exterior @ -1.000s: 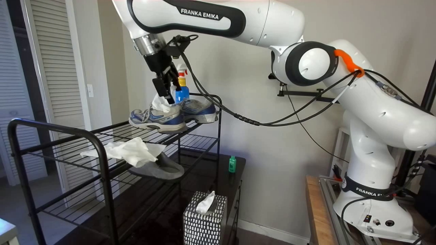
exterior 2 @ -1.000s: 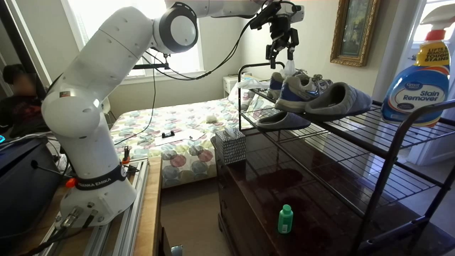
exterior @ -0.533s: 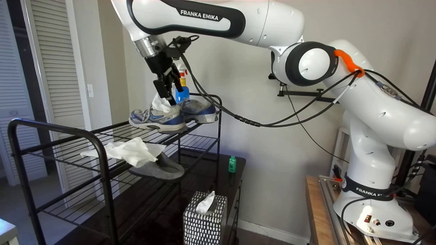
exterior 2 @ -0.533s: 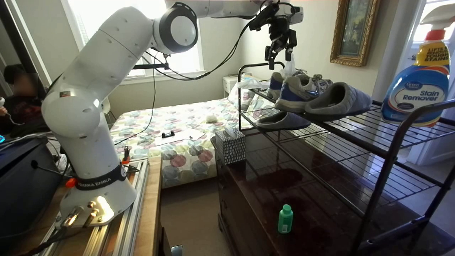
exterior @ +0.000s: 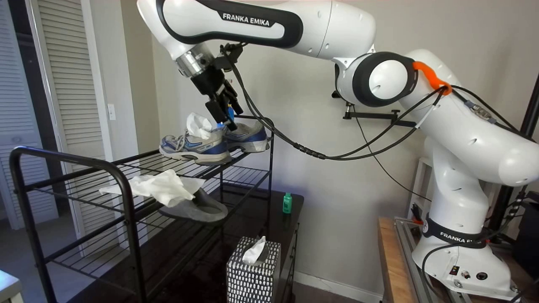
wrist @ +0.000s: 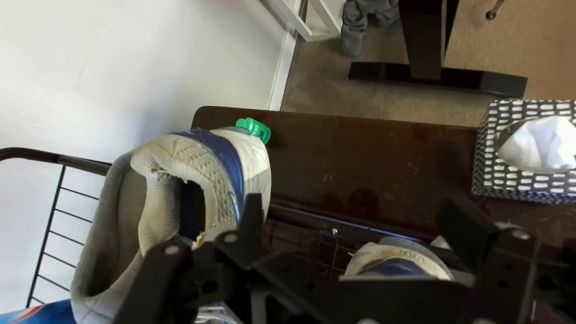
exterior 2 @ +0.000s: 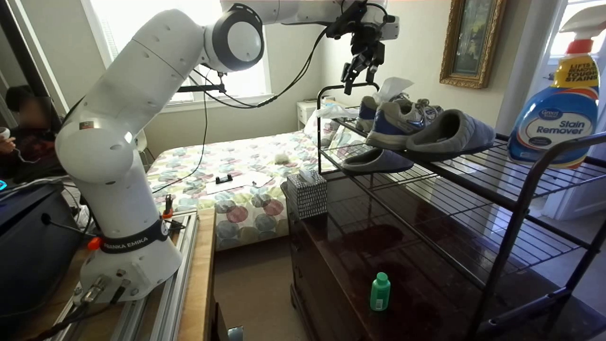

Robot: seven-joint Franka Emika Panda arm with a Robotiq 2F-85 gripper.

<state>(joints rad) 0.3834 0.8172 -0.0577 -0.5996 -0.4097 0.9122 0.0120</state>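
My gripper (exterior: 235,119) is open and empty, tilted, just above the heels of a pair of grey and blue sneakers. It also shows in an exterior view (exterior 2: 359,85) and in the wrist view (wrist: 353,209). One sneaker (exterior: 196,147) has a crumpled white tissue (exterior: 198,125) sticking out of its opening; the tissue (exterior 2: 394,88) stands apart from the fingers. The other sneaker (exterior: 248,135) lies beside it; its worn, open collar (wrist: 198,166) shows in the wrist view. The first sneaker's heel (wrist: 400,263) is between the fingers from above, partly hidden.
A black wire rack (exterior 2: 525,199) carries the shoes, grey slippers (exterior 2: 452,135), a white cloth or tissue (exterior: 162,188) and a stain remover bottle (exterior 2: 554,113). Below, a dark dresser (wrist: 360,153) bears a tissue box (exterior: 253,273) and a green bottle (exterior 2: 380,292).
My gripper has moved away from the white tissue toward the robot's base and tilted more. The tissue in the sneaker stands out wider now; before, it was narrow beside a fingertip.
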